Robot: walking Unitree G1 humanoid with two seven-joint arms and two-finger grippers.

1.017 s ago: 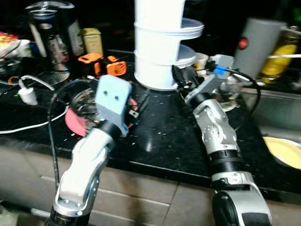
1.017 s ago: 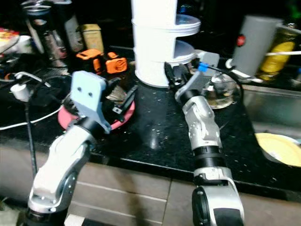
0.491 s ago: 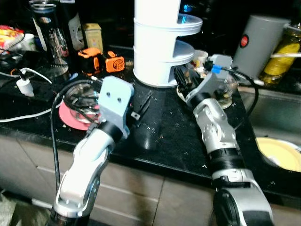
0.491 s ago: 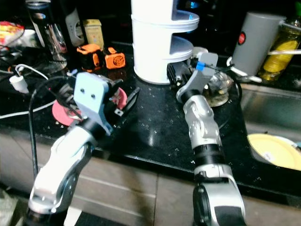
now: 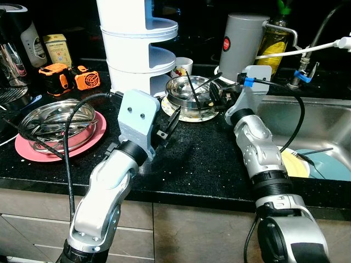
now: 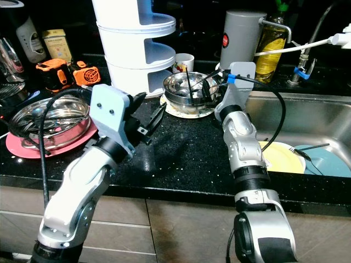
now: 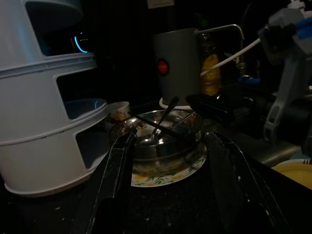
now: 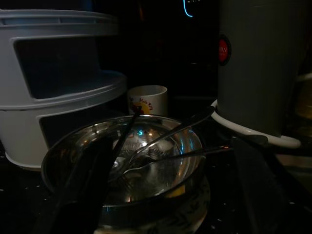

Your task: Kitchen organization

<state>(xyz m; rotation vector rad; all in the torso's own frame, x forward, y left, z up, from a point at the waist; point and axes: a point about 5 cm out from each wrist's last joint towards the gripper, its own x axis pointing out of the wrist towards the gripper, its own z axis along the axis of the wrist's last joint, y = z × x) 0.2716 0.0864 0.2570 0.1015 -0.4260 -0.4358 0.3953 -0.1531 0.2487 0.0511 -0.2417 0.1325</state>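
A steel bowl (image 5: 192, 92) holding several utensils sits on a patterned plate (image 5: 186, 113) at the middle of the black counter, beside the white tiered rack (image 5: 137, 49). My right gripper (image 5: 217, 99) is open at the bowl's right rim, and the right wrist view has the bowl (image 8: 131, 165) close between its two spread fingers. My left gripper (image 5: 169, 118) is open a short way left of the bowl and in front of it, pointing at it. In the left wrist view the bowl (image 7: 156, 141) stands just beyond the fingertips.
A pink plate (image 5: 33, 150) under a steel dish of utensils lies at the left. Behind the bowl stand a small cup (image 5: 184, 64), a grey flask (image 5: 244, 38) and an oil bottle (image 5: 274, 41). The sink (image 5: 323, 118) on the right holds a yellow plate (image 5: 290, 164) and a blue plate (image 5: 332, 167).
The camera has swung right, bringing more of the sink into view. The left gripper has left the pink plate and now faces the steel bowl. The right gripper has moved to the bowl's right rim.
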